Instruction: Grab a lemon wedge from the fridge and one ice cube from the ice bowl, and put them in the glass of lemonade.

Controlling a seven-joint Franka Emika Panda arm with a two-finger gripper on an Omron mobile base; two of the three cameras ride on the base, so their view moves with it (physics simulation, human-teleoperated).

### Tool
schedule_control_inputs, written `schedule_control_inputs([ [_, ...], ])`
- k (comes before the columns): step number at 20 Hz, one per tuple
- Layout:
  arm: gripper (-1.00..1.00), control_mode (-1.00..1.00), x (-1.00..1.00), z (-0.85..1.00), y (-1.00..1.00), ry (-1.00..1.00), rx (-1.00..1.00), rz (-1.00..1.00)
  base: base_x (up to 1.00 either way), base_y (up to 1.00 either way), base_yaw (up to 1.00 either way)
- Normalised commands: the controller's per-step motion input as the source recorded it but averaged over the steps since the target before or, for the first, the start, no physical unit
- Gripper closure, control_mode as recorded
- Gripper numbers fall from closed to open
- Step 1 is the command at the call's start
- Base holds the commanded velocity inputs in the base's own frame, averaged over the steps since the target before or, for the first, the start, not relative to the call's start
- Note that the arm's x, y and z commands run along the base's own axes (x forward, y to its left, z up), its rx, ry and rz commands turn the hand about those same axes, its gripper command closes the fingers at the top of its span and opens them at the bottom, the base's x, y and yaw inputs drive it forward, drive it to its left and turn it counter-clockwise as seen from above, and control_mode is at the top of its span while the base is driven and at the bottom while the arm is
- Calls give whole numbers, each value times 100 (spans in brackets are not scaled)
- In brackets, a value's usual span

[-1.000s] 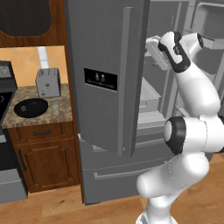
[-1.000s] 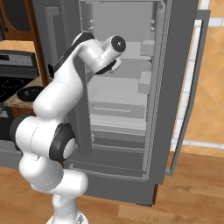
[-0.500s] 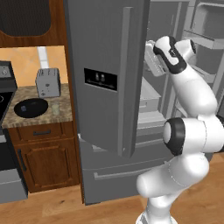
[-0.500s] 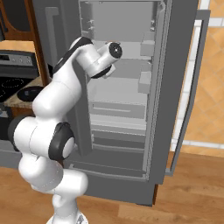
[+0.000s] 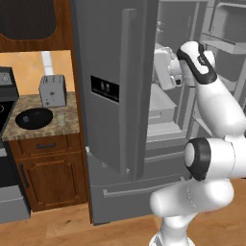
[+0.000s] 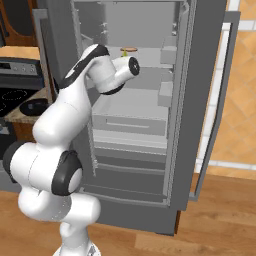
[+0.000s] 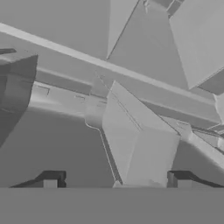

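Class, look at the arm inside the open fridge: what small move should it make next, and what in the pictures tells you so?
Probably keep pushing the left fridge door further open, with the gripper going lower. In the right base view the lemon wedge sits on an upper shelf of the fridge, above the hand, beside a flat orange-brown item. In the hand view the fingertips stand apart with nothing between them, facing grey shelving, so the wedge is not yet lined up.

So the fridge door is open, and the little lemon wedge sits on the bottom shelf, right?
Not quite. The fridge door is open, but the lemon wedge sits on an upper shelf, beside a flat orange-brown item, above the arm's wrist. The right base view shows it.
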Motion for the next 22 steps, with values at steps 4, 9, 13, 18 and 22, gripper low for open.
schedule_control_inputs([
  [4, -100, -100, -54, 0, 58, 0, 3, 18, 0, 0, 0],
  [9, -100, -100, -70, 0, 47, 0, 0, 16, 0, 0, 0],
  [13, -100, -100, -91, 0, 39, 0, 1, 17, 0, 0, 0],
  [18, -100, -100, -63, 0, 47, 0, 0, 11, 0, 0, 0],
  [22, -100, -100, -33, 0, 8, 0, 1, 1, 0, 0, 0],
])
